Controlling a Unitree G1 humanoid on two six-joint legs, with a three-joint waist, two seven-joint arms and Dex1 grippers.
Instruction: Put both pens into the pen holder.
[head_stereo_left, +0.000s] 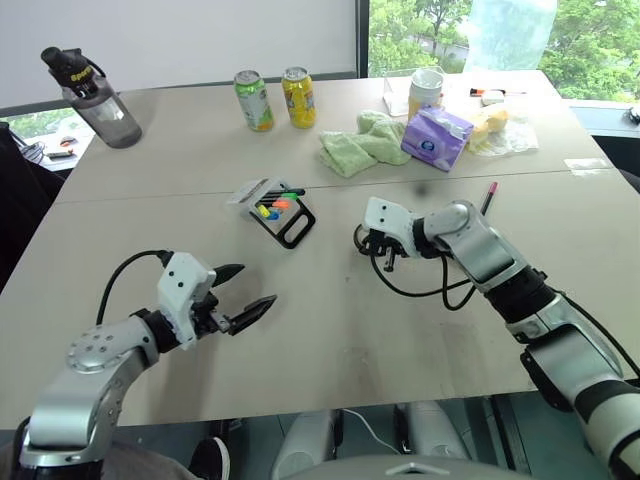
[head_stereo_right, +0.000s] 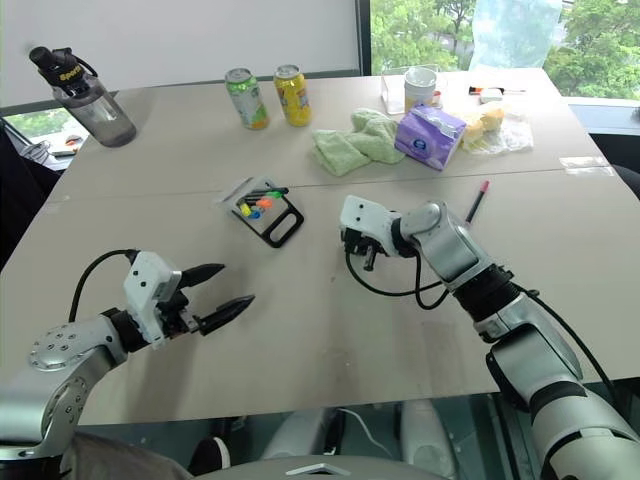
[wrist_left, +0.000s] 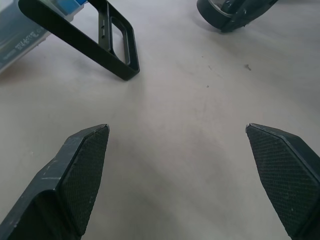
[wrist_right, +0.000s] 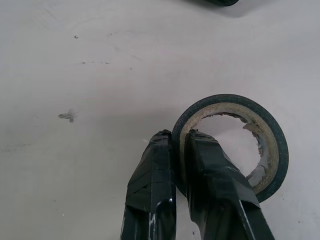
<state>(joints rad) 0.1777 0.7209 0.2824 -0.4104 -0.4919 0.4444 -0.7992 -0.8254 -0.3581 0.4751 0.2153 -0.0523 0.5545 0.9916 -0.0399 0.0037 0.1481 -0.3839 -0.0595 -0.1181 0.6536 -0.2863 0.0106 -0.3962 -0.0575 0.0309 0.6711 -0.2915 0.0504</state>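
Note:
The pen holder (head_stereo_left: 292, 224), a black open frame with a clear plastic part, lies on the table's middle, holding short coloured markers and a blue piece. A dark pen with a red-pink cap (head_stereo_left: 489, 197) lies right of centre, beyond my right arm. My right gripper (wrist_right: 179, 135) is shut on the wall of a black tape ring (wrist_right: 272, 130), one finger inside the ring and one outside, right of the holder. My left gripper (head_stereo_left: 258, 284) hangs open and empty over bare table, nearer than the holder (wrist_left: 115, 45).
At the back stand a water bottle (head_stereo_left: 95, 95), a green can (head_stereo_left: 253, 100) and a yellow can (head_stereo_left: 298, 97). Green cloths (head_stereo_left: 360, 145), a purple tissue pack (head_stereo_left: 435, 138), a white cup (head_stereo_left: 427, 90) and a plastic bag (head_stereo_left: 500, 125) lie back right.

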